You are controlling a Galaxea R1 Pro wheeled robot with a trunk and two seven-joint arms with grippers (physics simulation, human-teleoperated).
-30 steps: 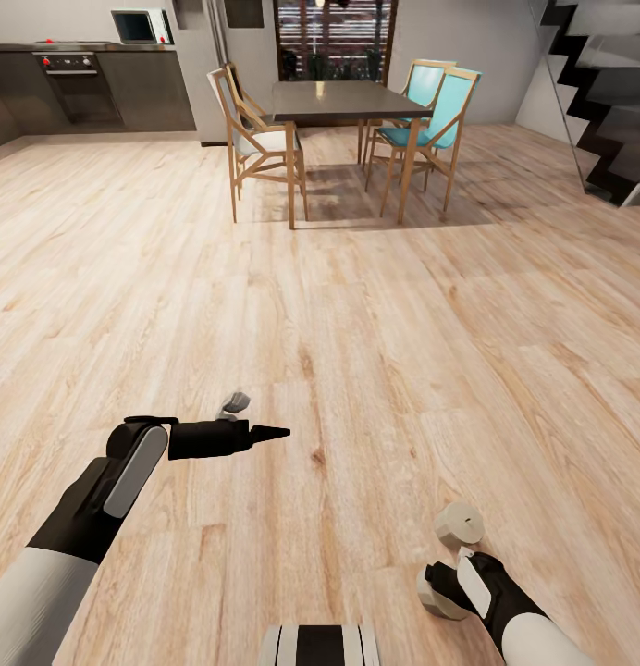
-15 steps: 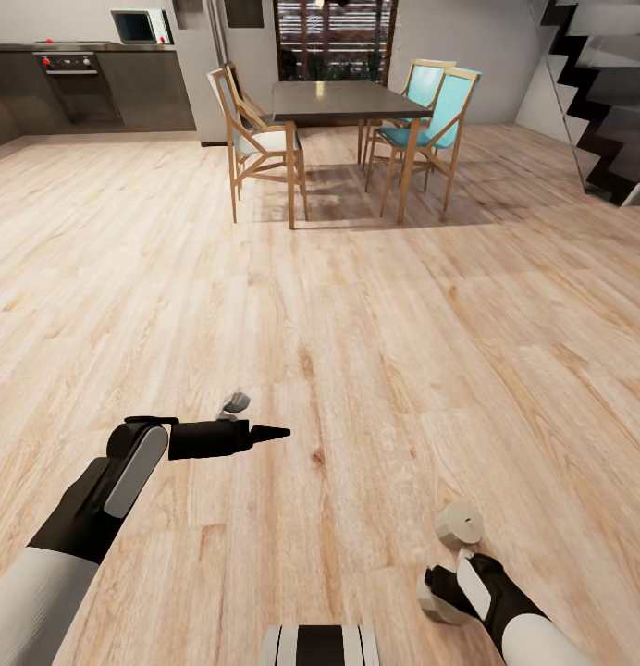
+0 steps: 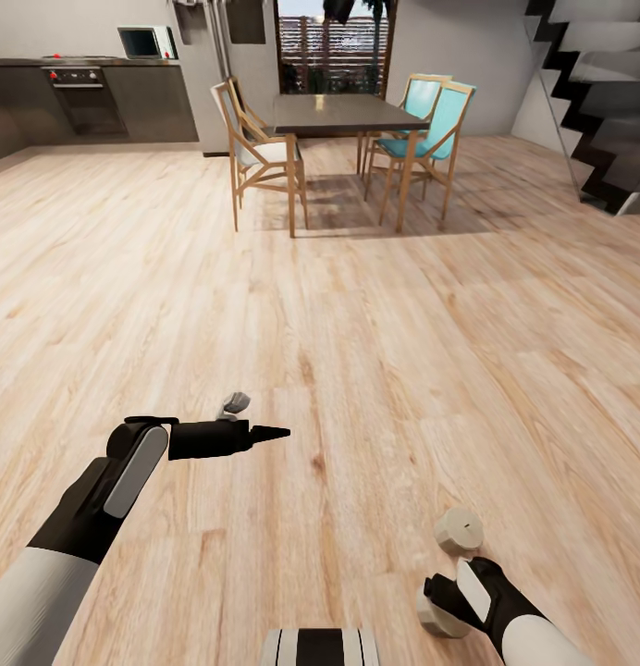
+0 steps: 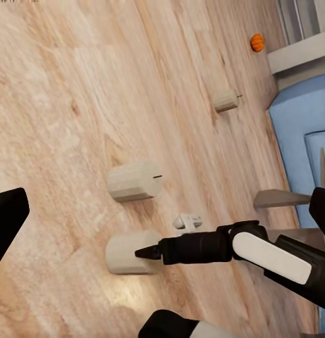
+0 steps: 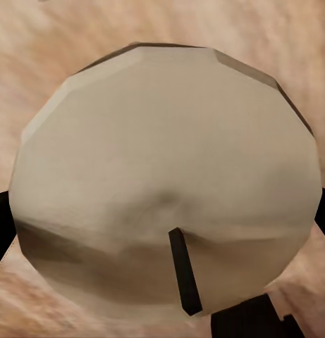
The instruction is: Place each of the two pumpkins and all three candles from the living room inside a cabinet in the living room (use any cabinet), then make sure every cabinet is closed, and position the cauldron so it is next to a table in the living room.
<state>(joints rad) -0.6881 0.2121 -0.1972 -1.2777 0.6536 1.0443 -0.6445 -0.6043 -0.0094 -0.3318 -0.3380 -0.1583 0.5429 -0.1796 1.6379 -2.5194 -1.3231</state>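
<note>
Over a pale plank floor [image 3: 375,305], the left gripper [image 3: 261,431] hangs with its jaws spread wide and nothing between them. Behind stands a dark dining table [image 3: 334,113] with wooden chairs. Further right, the right gripper [image 3: 442,603] has a finger on either side of a candle [image 3: 435,618]; whether it grips cannot be told. A second candle [image 3: 460,529] lies just beside it. The left wrist view shows a third candle [image 4: 225,100] and, beyond it, a pumpkin [image 4: 256,42], both on the floor.
</note>
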